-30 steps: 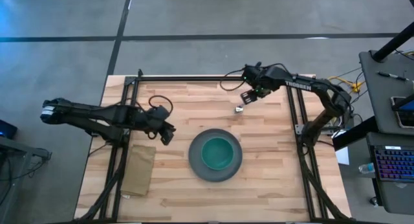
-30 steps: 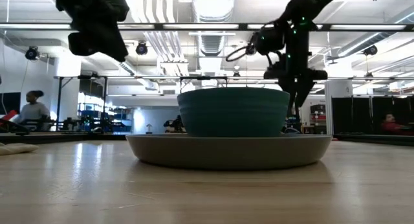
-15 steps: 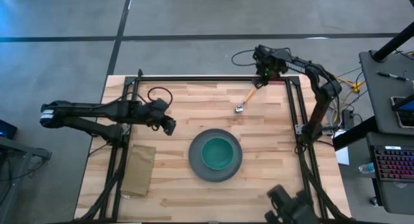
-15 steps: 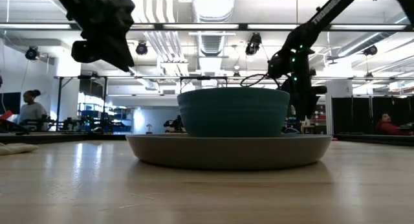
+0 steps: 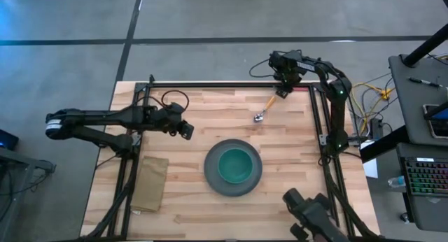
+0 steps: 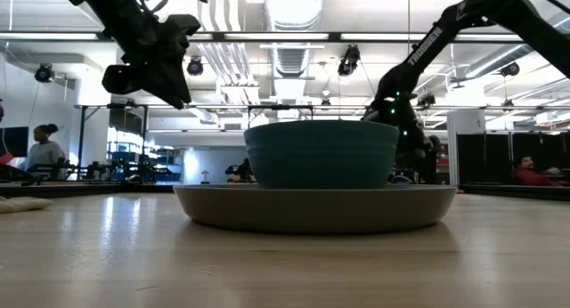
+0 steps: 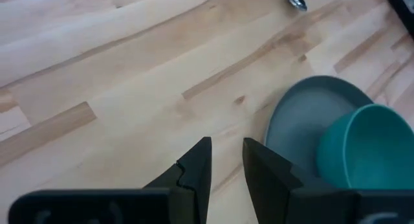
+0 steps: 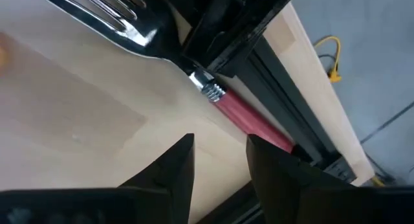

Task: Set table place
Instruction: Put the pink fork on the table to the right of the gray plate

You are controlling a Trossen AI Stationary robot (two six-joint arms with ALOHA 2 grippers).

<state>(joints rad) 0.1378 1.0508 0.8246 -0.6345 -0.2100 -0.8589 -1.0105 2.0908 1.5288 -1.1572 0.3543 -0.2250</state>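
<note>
round grey plate (smooth) holds teal bowl.

Light striped wood on the table, black on its frame, grey on the round plate, teal on the bowl, orange on the spoon handle, pink-red on the fork handle, tan on the folded cloth.
</note>
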